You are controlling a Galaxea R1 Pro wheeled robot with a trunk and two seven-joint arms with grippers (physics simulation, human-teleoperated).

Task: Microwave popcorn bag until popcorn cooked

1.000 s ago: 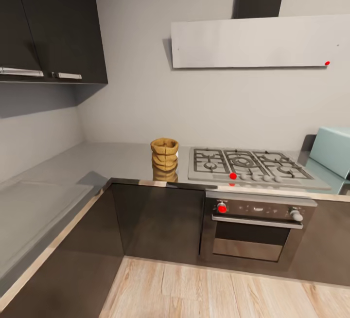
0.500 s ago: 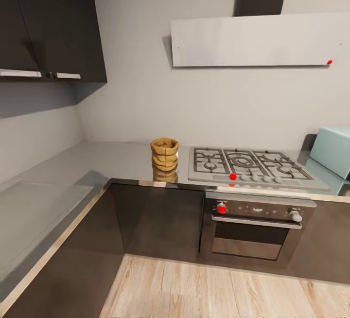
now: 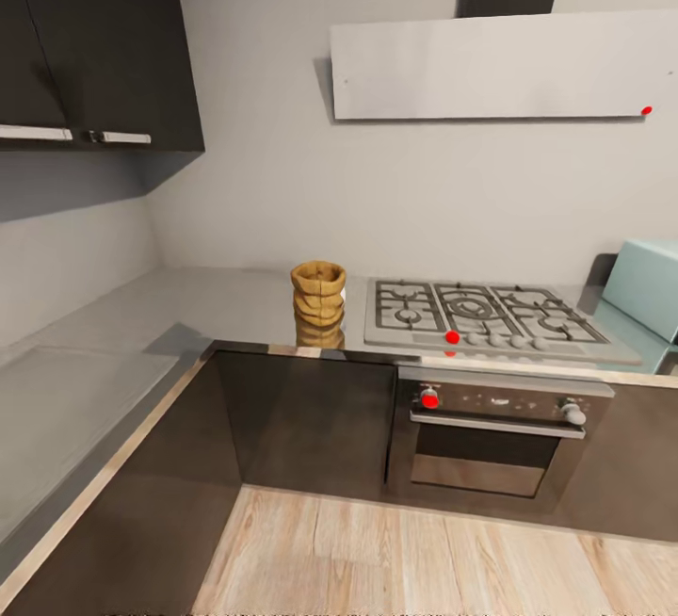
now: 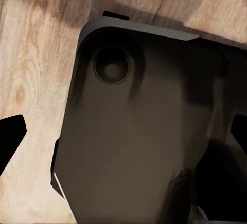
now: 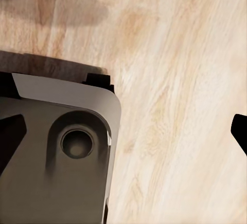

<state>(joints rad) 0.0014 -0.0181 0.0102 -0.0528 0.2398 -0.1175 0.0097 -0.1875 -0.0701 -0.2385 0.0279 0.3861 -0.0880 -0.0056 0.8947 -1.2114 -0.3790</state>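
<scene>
Head view looks over a kitchen corner where the small tan-brown crumpled paper popcorn bag (image 3: pixel 318 293) stands upright on the long grey glossy L-shaped countertop (image 3: pixel 113 352), just beside the left edge of the grey gas hob with black grates (image 3: pixel 476 313) and near the counter's mirror-bright front edge, which reflects it. Below the hob sits the dark built-in oven with a bar handle (image 3: pixel 494 428), with dark cabinet fronts to its left. At the far right of the counter, cut by the frame, stands the pale mint-blue box of the microwave (image 3: pixel 648 286), well apart from the bag. A pale flat extractor hood (image 3: pixel 499 65) hangs on the wall above the hob, and dark wall cupboards (image 3: pixel 99 41) fill the upper left. Each wrist view faces down at light wooden floor planks (image 5: pixel 180 80) and a dark grey part of the robot's base (image 4: pixel 139 131); black fingertips (image 4: pixel 9 136) sit at opposite edges, so both grippers seem spread wide and hold nothing.
</scene>
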